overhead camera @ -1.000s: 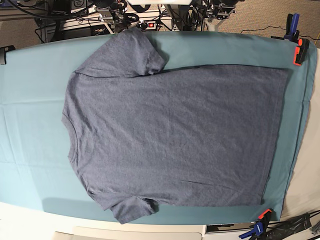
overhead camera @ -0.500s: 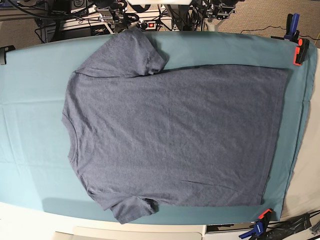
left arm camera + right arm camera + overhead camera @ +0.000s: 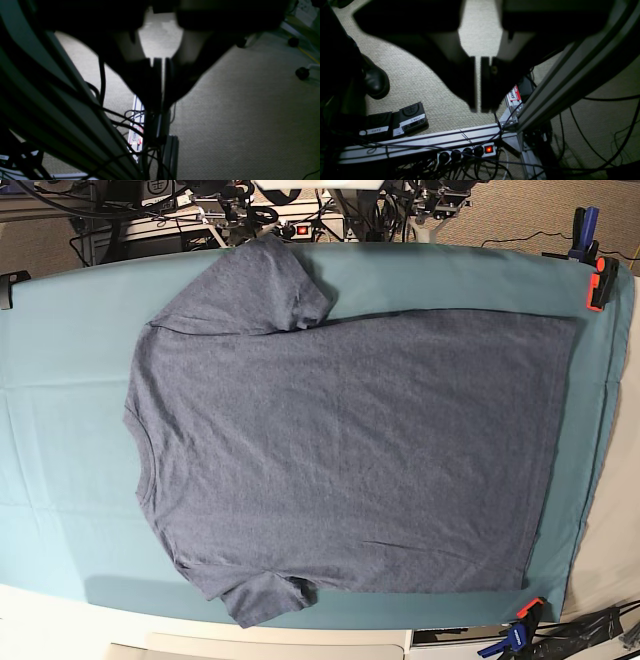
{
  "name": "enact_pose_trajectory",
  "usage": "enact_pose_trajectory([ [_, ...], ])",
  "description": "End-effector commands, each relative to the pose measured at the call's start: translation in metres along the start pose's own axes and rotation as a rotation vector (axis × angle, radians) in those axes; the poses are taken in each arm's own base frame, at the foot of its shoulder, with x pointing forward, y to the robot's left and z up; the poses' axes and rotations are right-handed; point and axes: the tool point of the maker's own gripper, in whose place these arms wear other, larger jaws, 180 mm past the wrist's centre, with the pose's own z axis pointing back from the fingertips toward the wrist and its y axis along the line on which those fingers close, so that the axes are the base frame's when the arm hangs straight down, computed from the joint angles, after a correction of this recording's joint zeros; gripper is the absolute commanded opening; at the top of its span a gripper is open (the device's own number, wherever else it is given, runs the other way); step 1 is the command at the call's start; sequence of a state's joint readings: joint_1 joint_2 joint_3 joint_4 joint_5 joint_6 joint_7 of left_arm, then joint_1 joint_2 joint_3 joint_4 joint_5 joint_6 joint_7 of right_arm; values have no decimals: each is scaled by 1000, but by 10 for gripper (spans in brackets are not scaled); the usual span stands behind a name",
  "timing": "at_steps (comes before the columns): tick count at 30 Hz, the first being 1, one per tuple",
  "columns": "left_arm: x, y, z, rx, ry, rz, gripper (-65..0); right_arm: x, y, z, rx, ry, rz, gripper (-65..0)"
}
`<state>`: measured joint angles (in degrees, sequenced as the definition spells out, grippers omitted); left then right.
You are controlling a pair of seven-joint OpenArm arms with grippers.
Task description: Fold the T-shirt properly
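The T-shirt (image 3: 340,450) lies flat and spread out on the teal table cloth (image 3: 60,380), plain blue-grey side up. Its collar (image 3: 133,450) points left and its hem (image 3: 555,450) right. One sleeve (image 3: 250,285) reaches the far edge, the other (image 3: 265,595) the near edge. Both arms show at the top edge of the base view. In the left wrist view my left gripper (image 3: 163,102) hangs over the carpet, fingers together and holding nothing. My right gripper (image 3: 478,107) is likewise off the table, a thin slit between its fingers, nothing in it.
Orange-and-blue clamps (image 3: 598,280) (image 3: 520,625) pin the cloth at the right corners, and a black clamp (image 3: 12,285) at the left. Behind the table are aluminium frame bars (image 3: 545,100), cables, a power strip (image 3: 470,151), foot pedals (image 3: 402,120) and a black shoe (image 3: 376,80).
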<state>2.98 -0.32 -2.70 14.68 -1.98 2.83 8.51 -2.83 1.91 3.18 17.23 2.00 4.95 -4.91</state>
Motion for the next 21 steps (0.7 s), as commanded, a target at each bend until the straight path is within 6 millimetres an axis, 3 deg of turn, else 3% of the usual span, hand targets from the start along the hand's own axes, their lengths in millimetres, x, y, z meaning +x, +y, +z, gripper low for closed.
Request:
enact_pose_trajectory([
  [1,5,-1,0,3,-15,4,-621,8,-2,0,0,-21,2,-611],
  [6,-1,-1,0,2,1,4,-621,-4,-3,1,-2,0,3,-611],
  [13,-35,0,2,3,23,8,-621,-47,-18,9,-23,42,11,-611],
  [17,-71,10,8,14,41,41,-621,-79,-40,22,-53,68,32,-611],
  [21,-107,36,22,47,83,52,-621,-102,-75,42,-102,92,75,-611],
])
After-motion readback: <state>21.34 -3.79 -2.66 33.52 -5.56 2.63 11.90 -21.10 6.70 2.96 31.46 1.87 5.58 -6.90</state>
